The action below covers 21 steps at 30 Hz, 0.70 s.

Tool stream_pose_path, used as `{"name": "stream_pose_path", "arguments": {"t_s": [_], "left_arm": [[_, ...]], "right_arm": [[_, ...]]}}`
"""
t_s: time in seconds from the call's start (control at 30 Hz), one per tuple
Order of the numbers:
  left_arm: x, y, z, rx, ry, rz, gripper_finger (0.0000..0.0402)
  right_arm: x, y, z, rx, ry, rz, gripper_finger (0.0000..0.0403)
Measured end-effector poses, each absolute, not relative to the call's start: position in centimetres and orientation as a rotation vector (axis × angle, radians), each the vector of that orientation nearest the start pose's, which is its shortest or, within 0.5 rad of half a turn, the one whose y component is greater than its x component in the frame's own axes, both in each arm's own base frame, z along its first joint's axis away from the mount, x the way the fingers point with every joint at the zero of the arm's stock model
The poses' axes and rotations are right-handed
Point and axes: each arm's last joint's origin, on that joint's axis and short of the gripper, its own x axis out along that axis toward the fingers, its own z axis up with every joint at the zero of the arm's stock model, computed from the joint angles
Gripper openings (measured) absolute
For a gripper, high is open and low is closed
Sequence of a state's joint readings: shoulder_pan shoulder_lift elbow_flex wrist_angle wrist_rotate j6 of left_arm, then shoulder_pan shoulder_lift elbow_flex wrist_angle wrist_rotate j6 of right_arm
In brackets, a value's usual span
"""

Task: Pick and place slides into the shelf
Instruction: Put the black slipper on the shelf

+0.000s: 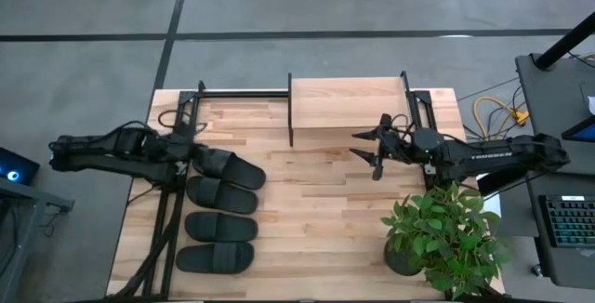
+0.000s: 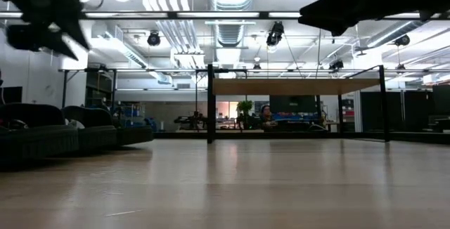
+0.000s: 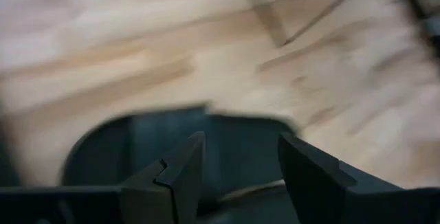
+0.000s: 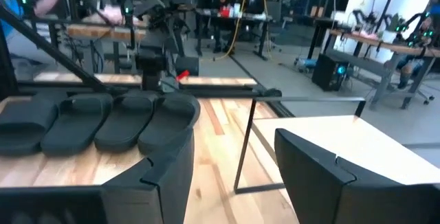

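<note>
Jaws on your left gripper [image 1: 198,151] stand spread, hovering over the back end of the rearmost slide [image 1: 230,167] at the left side of the desk [image 1: 316,219]. In the left wrist view both dark fingers [image 3: 180,176] sit apart with the black sandal [image 3: 227,141] showing between and beyond them; you cannot tell from the blur whether they touch it, and nothing is pinched.

Jaws on your right gripper [image 1: 371,151] are spread too and hold nothing. That gripper hangs above the bare wood just in front of the shelf [image 1: 346,105], toward its right end. In the right wrist view its two fingers [image 4: 168,176] frame the shelf's light plank top [image 4: 337,138] and a thin black upright of its frame.

Slides: all four lie in a column on the left part of the desk, soles down, straps up. The rearmost one is angled; the other three [image 1: 221,226] lie roughly parallel, each close beside the next. From the right wrist view you see the four [image 4: 96,121] side by side, with the left arm above them.

Shelf: it stands at the back middle of the desk, well apart from the slides, with no slide on its top.

Potted plant [image 1: 446,238]: front right corner, near the right arm.
</note>
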<state>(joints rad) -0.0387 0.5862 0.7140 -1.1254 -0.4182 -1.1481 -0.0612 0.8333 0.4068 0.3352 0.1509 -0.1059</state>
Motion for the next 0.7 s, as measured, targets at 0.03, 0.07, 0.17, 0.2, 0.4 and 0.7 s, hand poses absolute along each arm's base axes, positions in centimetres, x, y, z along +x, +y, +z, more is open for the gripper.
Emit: {"name": "stream_pose_path", "arguments": {"t_s": [0.03,0.07,0.17,0.2,0.4,0.7], "left_arm": [[8.6,0.8,25.8,-0.828,0.671,0.878,0.0169],[8.5,0.8,25.6,-0.838,0.685,0.898,0.0169],[8.5,0.8,25.4,-0.852,0.707,0.912,0.0169],[8.5,0.8,25.4,-0.854,0.708,0.91,0.0169],[8.5,0.7,23.8,-0.891,0.786,0.994,0.0169],[9.5,0.9,23.0,-0.879,0.815,1.015,0.0169]], "right_arm": [[18.8,-1.6,24.4,-0.11,0.122,-0.206,0.0194],[18.9,-1.6,24.5,-0.111,0.143,-0.205,0.0194],[19.4,-1.6,24.7,-0.113,0.202,-0.202,0.0194],[19.5,-1.6,24.8,-0.114,0.213,-0.201,0.0194],[19.9,-1.7,25.7,-0.052,0.231,-0.21,0.0194],[19.8,-1.7,26.0,-0.071,0.223,-0.213,0.0194]]}}
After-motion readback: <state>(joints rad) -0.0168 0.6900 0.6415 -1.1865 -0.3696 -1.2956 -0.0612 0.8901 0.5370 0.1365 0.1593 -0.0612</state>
